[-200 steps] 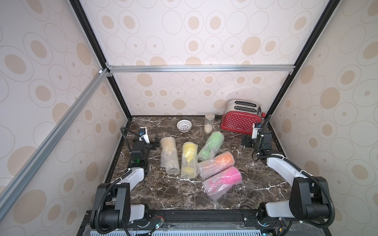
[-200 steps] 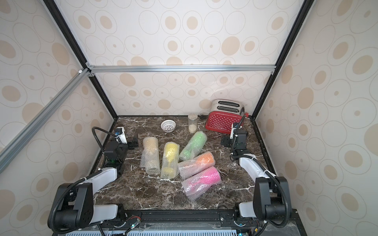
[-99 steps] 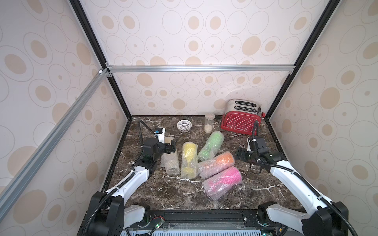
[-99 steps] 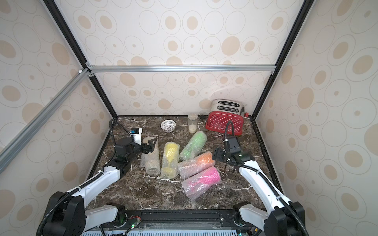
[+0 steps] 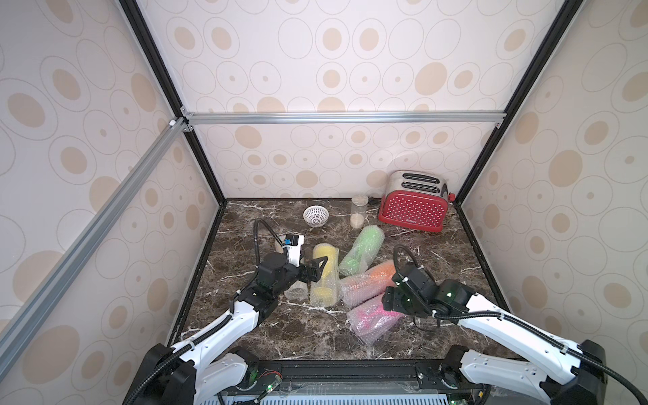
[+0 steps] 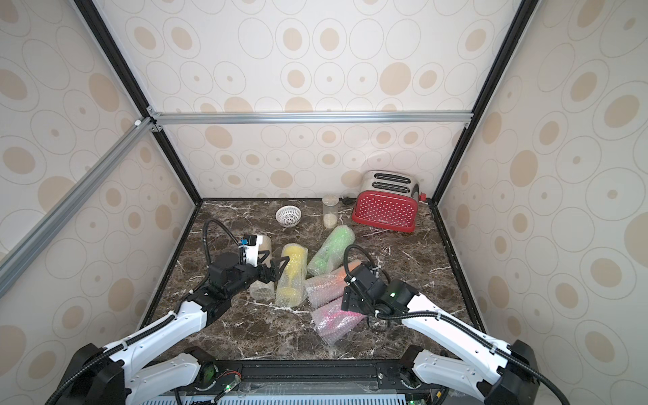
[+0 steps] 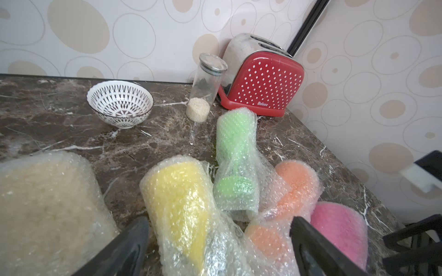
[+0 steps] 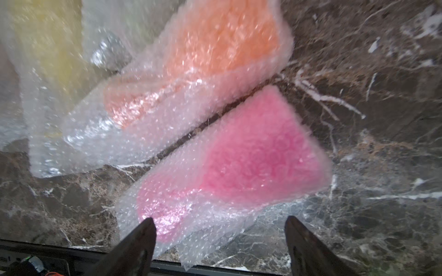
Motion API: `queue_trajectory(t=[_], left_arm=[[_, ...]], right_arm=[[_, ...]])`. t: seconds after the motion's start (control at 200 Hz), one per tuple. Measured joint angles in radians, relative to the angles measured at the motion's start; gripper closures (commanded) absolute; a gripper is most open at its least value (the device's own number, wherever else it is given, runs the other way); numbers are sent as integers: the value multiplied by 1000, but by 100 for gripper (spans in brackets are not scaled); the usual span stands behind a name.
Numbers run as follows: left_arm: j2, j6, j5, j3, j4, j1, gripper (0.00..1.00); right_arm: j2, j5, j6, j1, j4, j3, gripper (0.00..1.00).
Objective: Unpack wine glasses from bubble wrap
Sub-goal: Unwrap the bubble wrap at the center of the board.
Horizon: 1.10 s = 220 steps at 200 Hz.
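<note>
Well beyond the left fingers [image 7: 134,239], a white lattice bowl [image 7: 120,104] stands on the dark marble table [image 7: 59,124], near the back wall [image 7: 143,35]. A clear jar [image 7: 205,88] with pale grains stands just beside a red dotted toaster [image 7: 263,83].

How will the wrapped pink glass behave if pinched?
The pink glass lies sideways in a tube, so a nudge may roll it. Its bubble wrap overhangs slack at one end; pinching there likely catches only floppy film.
</note>
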<state>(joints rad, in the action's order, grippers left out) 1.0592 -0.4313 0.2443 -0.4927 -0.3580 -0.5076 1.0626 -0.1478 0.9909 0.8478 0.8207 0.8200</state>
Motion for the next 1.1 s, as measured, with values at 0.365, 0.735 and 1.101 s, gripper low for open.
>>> queue_trajectory(t=[0.365, 0.735, 1.101], left_arm=[[8, -69, 31, 44, -39, -58, 6], [114, -100, 93, 34, -77, -122, 6], [269, -13, 112, -137, -27, -260, 15]], right_arm=[[117, -44, 63, 39, -58, -14, 21], [111, -68, -11, -112, -16, -45, 21], [245, -54, -277, -196, 20, 72, 17]])
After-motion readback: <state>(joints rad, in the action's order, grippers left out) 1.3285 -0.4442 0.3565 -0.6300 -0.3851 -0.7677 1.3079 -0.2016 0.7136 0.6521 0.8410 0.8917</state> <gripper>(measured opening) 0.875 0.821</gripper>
